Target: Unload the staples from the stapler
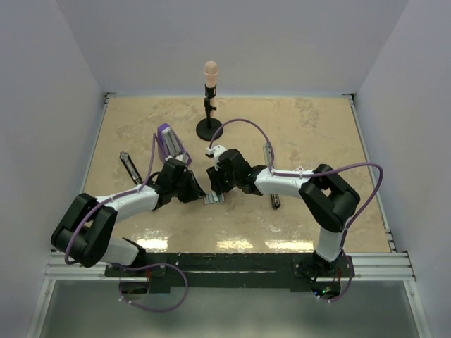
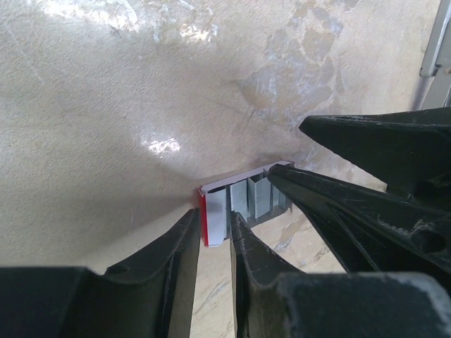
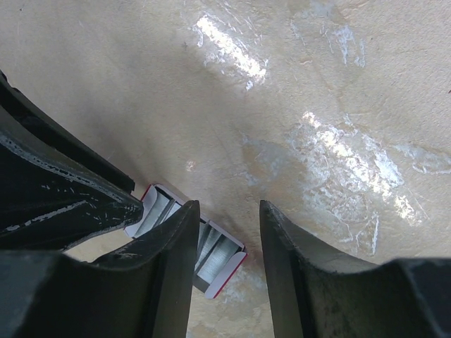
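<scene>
A small red-and-white card tray [image 1: 213, 200] holds ribbed silvery strips of staples [image 2: 257, 198], which also show in the right wrist view [image 3: 220, 255]. My left gripper [image 2: 215, 220] is shut on one end of the tray [image 2: 211, 211], just above the table. My right gripper [image 3: 229, 205] is open. One finger [image 3: 165, 246] lies over the tray's middle and the other stands clear of its far end [image 3: 231, 266]. The two grippers meet tip to tip in the top view, left [image 1: 201, 193] and right [image 1: 217, 189]. The slim black stapler [image 1: 130, 167] lies apart at the left.
A purple wedge-shaped object [image 1: 171, 144] stands just behind my left wrist. A black stand with a pink top [image 1: 209, 105] is at the back centre. A small dark object [image 1: 275, 201] lies under my right forearm. Walls enclose the table.
</scene>
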Robot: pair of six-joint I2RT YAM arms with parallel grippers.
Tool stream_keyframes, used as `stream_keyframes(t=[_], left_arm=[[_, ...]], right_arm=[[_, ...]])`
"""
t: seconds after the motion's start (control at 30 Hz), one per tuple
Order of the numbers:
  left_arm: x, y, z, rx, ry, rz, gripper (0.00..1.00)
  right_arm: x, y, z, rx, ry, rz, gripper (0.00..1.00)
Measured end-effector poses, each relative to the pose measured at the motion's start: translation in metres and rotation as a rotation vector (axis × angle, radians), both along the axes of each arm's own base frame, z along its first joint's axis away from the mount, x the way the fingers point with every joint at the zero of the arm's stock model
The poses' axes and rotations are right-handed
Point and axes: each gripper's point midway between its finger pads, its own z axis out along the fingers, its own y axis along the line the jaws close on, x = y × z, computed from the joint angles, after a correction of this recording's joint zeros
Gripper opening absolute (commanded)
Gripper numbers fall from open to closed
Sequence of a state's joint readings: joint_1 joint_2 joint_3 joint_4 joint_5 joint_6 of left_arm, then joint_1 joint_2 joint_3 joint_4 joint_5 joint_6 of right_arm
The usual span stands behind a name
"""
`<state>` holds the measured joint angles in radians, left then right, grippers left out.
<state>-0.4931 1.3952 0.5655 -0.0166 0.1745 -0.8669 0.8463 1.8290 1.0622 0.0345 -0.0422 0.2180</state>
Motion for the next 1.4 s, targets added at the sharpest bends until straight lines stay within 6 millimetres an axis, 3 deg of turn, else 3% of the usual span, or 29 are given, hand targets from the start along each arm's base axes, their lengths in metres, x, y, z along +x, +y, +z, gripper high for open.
stream_keyframes(t=[0.43, 0.9, 1.07, 1.23, 1.4], left_arm=[[-0.003, 0.002, -0.007, 0.010, 0.018, 0.000, 0.27], [-0.003, 0.002, -0.010, 0.013, 0.025, 0.000, 0.27], [-0.002, -0.001, -0.009, 0.000, 0.016, -0.005, 0.27], [-0.005, -0.007, -0.013, -0.034, 0.023, -0.030, 0.27], [-0.004, -0.017, -0.012, -0.081, 0.015, -0.064, 0.27]], right_arm=[[-0.003, -0.001, -0.015, -0.027, 0.021, 0.006, 0.42], [-0.003, -0.008, -0.014, -0.049, 0.017, -0.014, 0.44], [-0.001, -0.013, 0.007, -0.033, -0.004, -0.060, 0.48], [0.010, -0.032, 0.040, 0.001, -0.028, -0.190, 0.59], [0.033, -0.087, 0.073, 0.060, -0.066, -0.414, 0.73]])
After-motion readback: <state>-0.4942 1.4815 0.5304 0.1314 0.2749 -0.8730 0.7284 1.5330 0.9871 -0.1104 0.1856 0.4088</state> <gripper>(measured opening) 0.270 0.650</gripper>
